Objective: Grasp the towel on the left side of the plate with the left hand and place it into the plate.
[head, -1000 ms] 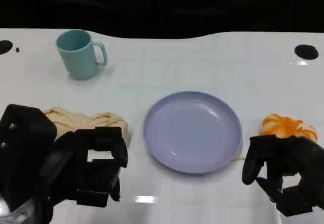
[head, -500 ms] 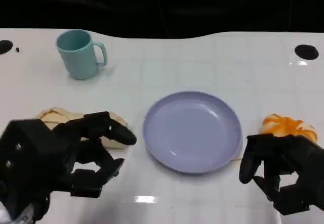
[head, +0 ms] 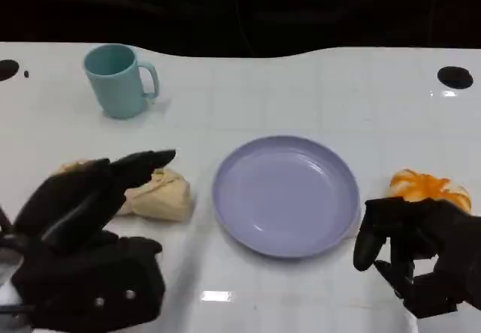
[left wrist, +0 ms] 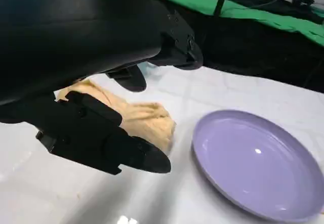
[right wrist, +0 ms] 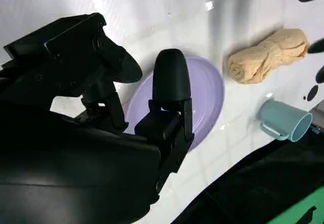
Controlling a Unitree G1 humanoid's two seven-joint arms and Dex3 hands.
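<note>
Nearest you, the left robot hand (head: 90, 220) hangs over the white bench (head: 301, 92) with fingers spread and nothing in them, their tips above the tan towel (head: 158, 194), while the right robot hand (head: 421, 254) sits low at the right, empty with fingers parted. The towel lies bunched just left of the lavender plate (head: 285, 196). Beyond the right robot hand sits an orange cloth (head: 428, 186), and farther back on the left stands a teal mug (head: 116, 80).

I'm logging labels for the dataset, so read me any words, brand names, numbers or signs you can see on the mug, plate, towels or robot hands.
None: no readable text shows in any view.
Teal mug: plain, no print.
Purple plate: plain.
Beige towel: no tag visible.
Orange cloth: no tag visible.
Left robot hand and right robot hand: black shells, no markings legible.
</note>
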